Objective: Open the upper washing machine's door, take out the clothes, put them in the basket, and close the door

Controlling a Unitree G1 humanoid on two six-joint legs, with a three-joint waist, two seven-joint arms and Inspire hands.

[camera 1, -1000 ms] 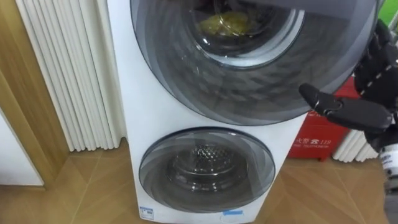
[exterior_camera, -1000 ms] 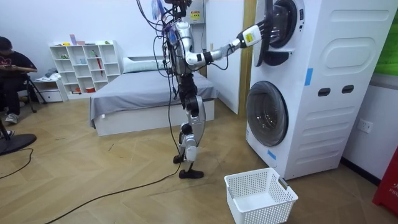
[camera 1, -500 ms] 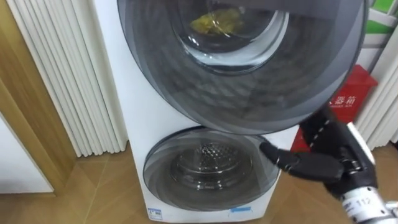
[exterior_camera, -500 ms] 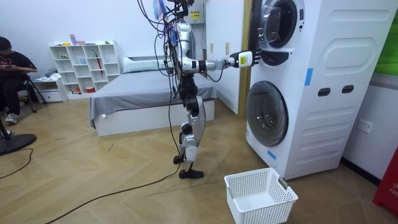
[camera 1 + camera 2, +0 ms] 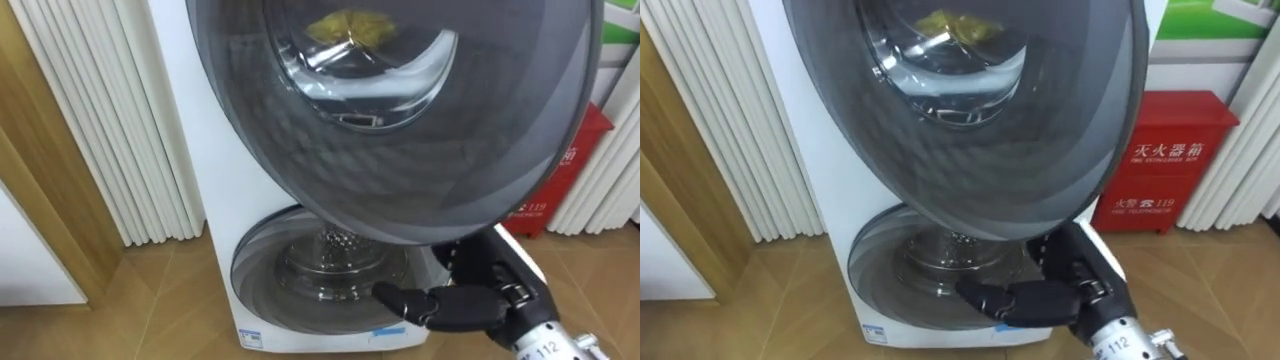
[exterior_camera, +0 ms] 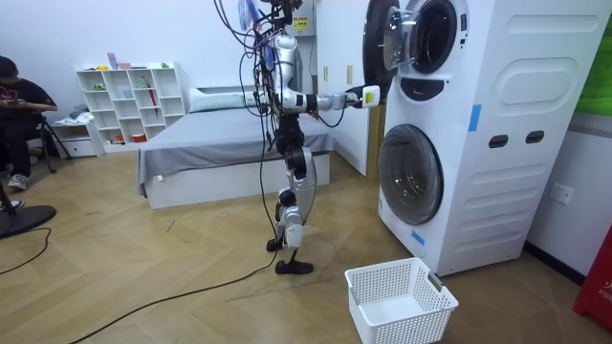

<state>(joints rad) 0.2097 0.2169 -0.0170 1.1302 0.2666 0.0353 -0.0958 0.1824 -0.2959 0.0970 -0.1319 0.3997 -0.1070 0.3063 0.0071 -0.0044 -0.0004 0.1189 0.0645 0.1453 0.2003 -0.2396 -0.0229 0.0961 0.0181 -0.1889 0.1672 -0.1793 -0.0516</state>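
Note:
Two front-loading washers stand stacked in one white cabinet (image 6: pixel 507 134). The upper washer's round dark door (image 5: pixel 400 120) (image 6: pixel 376 43) stands swung open toward me. Through its glass a yellow cloth (image 5: pixel 345 25) (image 5: pixel 955 25) shows inside the upper drum. My right hand (image 5: pixel 465 300) (image 5: pixel 1040 292) (image 6: pixel 368 94) hangs below the door's lower rim, in front of the shut lower door (image 5: pixel 320 275). Its fingers are relaxed and point left, holding nothing. I stand about an arm's length from the washers.
A white pleated curtain stands left of the machine and a red box (image 5: pixel 1170 160) right of it. A white empty laundry basket (image 6: pixel 400 301) sits on the wooden floor before the lower washer. A bed (image 6: pixel 220 143), a shelf (image 6: pixel 129 100) and a seated person (image 6: pixel 19 105) are behind me.
The upper door has swung open toward me. My right hand has left the door's right rim, dropped below it and drawn back toward my body.

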